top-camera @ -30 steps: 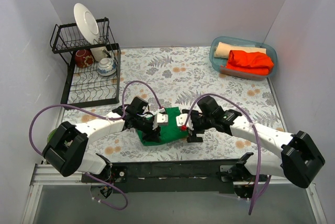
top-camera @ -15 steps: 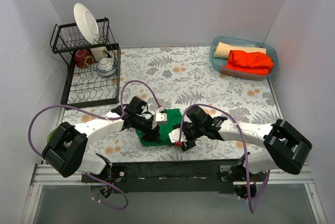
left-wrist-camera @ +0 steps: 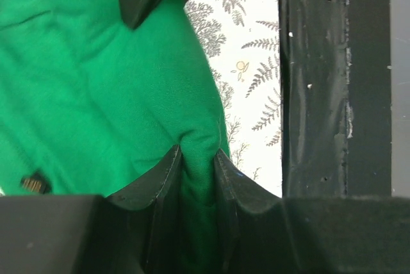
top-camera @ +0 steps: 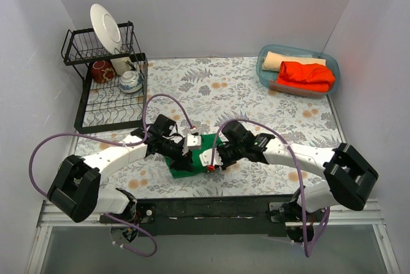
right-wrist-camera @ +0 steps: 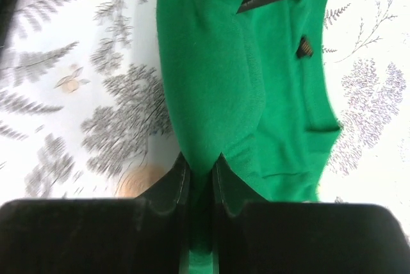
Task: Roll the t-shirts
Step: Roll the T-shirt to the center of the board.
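The green t-shirt (top-camera: 181,166) lies bunched near the front middle of the table (top-camera: 211,88), pinned between the two arms. Its cloth is bright, finely woven and soft, humped into thick folds rather than spread flat. A small dark label (right-wrist-camera: 303,46) shows on the fabric. The left gripper (left-wrist-camera: 197,153) is clamped on a raised ridge of the green cloth, which fills the narrow gap between its jaws. The right gripper (right-wrist-camera: 200,159) is likewise pinched onto a fold at the shirt's rounded edge.

A second ago the right gripper stood at the shirt's right edge with its jaws wide. Its arm has since swung inward to the left and the jaws have come together on the cloth. The shirt has drawn in narrower, and the left gripper's hold is unchanged.

Plain pale walls (top-camera: 211,11) box in the table, which is covered with a fern-and-flower print. A black wire dish rack (top-camera: 109,104) with a white plate (top-camera: 104,26) stands at the back left. At the back right a clear blue bin (top-camera: 266,72) holds the orange-red t-shirt (top-camera: 307,75) and, behind it, the rolled tan t-shirt (top-camera: 282,61).
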Available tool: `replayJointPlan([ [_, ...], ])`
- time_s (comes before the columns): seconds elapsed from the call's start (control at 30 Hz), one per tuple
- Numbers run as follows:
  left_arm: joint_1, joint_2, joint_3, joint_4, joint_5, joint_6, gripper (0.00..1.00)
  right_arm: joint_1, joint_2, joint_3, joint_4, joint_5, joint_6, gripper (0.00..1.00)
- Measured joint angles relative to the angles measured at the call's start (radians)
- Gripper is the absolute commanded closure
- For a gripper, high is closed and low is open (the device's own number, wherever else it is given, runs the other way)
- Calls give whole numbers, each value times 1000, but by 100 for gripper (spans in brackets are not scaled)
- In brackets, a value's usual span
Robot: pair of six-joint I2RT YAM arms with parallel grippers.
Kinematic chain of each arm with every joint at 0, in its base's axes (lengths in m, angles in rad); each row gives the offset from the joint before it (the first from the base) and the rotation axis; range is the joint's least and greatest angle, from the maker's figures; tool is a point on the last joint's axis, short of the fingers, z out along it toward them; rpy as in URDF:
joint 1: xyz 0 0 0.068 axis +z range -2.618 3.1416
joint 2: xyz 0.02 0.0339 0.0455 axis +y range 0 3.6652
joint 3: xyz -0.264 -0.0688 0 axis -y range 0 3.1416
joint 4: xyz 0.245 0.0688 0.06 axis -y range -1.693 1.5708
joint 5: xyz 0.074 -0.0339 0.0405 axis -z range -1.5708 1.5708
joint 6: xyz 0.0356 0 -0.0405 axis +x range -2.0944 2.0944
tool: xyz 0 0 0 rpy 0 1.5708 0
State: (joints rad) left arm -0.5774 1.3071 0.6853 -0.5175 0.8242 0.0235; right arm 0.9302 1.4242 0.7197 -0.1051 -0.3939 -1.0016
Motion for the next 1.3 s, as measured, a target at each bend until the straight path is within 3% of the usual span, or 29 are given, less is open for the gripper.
replayJointPlan([
  [0.23,-5,8,77,-71,34,50,100,-1,-76,140,-348,3,-44,95],
  [0.4,-10,108,154,-181,124,101,100,-1,-59,217,-526,-46,-63,95],
  [0.67,-10,107,114,-298,155,179,100,0,108,314,-637,-199,-101,95],
  [1.07,40,91,27,-288,125,110,100,-9,393,535,-873,-357,-357,95],
  [1.13,53,90,16,-273,123,81,95,-20,443,579,-928,-381,-409,95],
  [1.17,58,90,11,-267,122,68,86,-26,470,604,-958,-393,-435,96],
  [1.3,86,90,-13,-222,98,-17,69,-51,573,691,-1058,-438,-520,95],
])
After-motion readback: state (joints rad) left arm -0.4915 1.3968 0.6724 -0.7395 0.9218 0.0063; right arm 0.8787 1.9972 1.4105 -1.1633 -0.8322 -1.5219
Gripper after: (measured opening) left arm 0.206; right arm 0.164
